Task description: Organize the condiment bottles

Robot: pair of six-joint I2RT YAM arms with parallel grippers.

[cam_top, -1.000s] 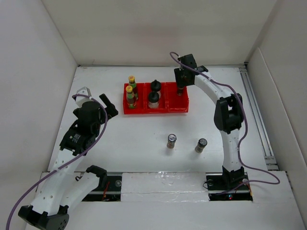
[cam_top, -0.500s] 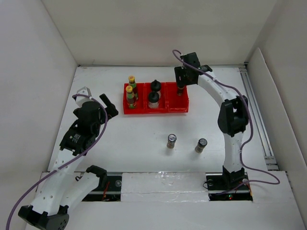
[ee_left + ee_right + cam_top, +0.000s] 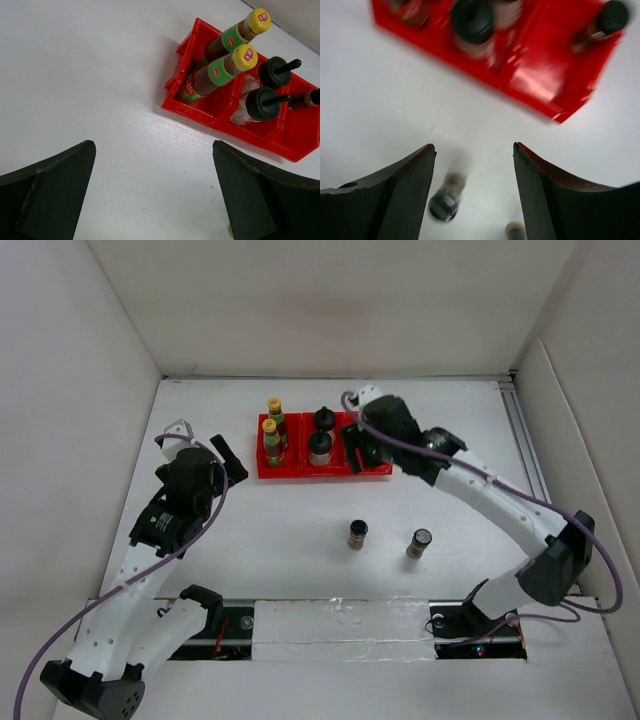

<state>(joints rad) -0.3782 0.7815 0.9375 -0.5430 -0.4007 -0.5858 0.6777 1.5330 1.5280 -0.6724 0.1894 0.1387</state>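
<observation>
A red tray [image 3: 300, 472] holds two yellow-capped condiment bottles [image 3: 271, 430] in its left bin and two white jars with black lids [image 3: 320, 446] in the middle bin. In the left wrist view a dark-capped shaker [image 3: 304, 99] stands in the right bin, also seen as the shaker [image 3: 604, 22] in the right wrist view. Two more shakers [image 3: 357, 533] [image 3: 419, 542] stand on the table in front. My right gripper [image 3: 357, 452] hovers over the tray's front right, open and empty [image 3: 473, 147]. My left gripper [image 3: 228, 460] is open and empty left of the tray [image 3: 153, 150].
White walls enclose the table on three sides. A metal rail [image 3: 535, 480] runs along the right edge. The right arm's forearm [image 3: 480, 490] stretches across the table right of the loose shakers. The tray's right bin [image 3: 540, 80] holds a shaker.
My right gripper opened off the shaker in the right bin, and swung from behind the tray toward its front. The left arm shifted only slightly.
</observation>
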